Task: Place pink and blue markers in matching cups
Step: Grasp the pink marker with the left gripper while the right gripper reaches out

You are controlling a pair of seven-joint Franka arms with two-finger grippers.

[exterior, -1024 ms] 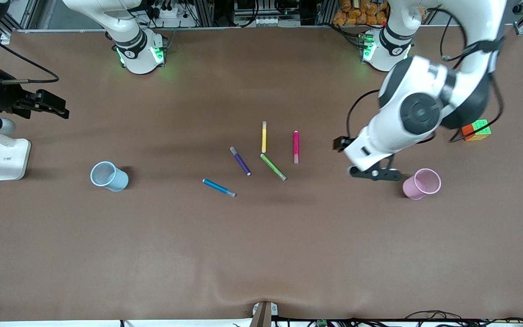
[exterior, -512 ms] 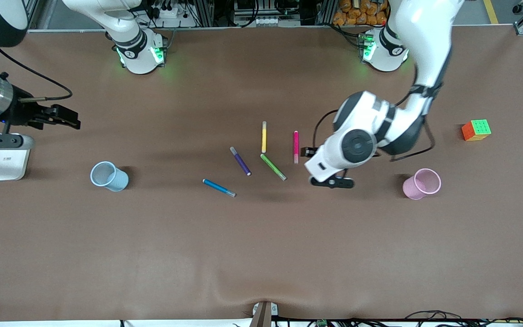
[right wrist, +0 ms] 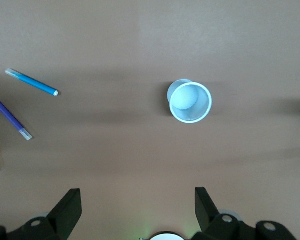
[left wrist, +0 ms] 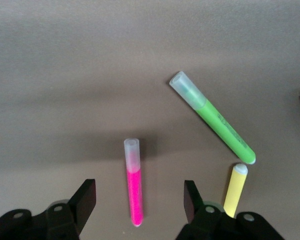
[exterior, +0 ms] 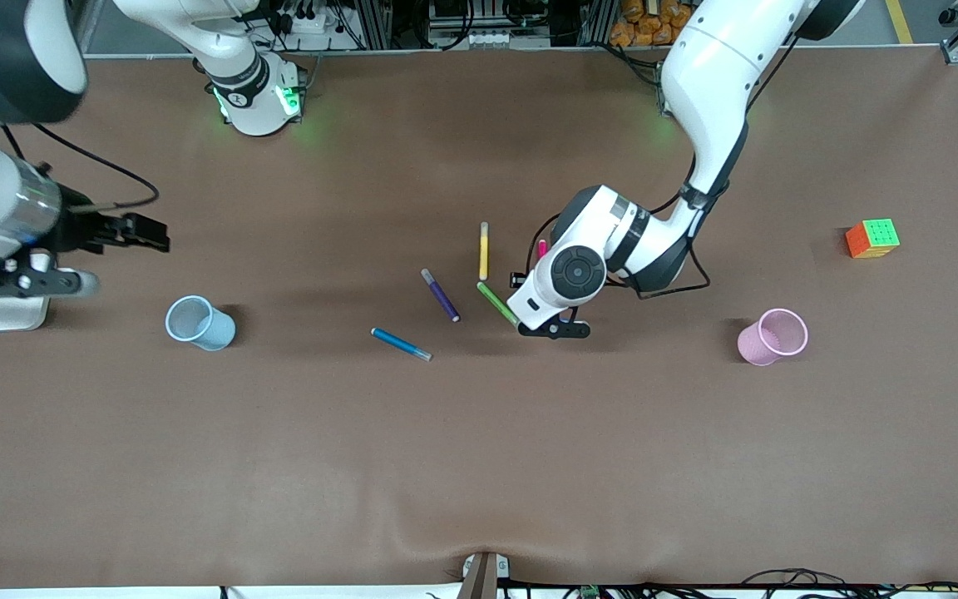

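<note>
Left gripper (left wrist: 139, 200) over the pink marker (left wrist: 134, 183), jaws apart astride it without touching, marker flat on the table (exterior: 479, 466), long axis running from robot bases toward the front camera, pale cap toward the camera, right gripper (right wrist: 137, 207) wide open, empty, above table near blue cup (right wrist: 189, 101).

The table (exterior: 479, 466) covering is looking matt brown; pink marker (left wrist: 134, 190) and blue cup (right wrist: 190, 102) are showing translucent plastic.

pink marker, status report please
Left gripper open, straddling pink marker, not gripped. Right gripper open, waiting above blue cup. Green marker close beside.
</note>
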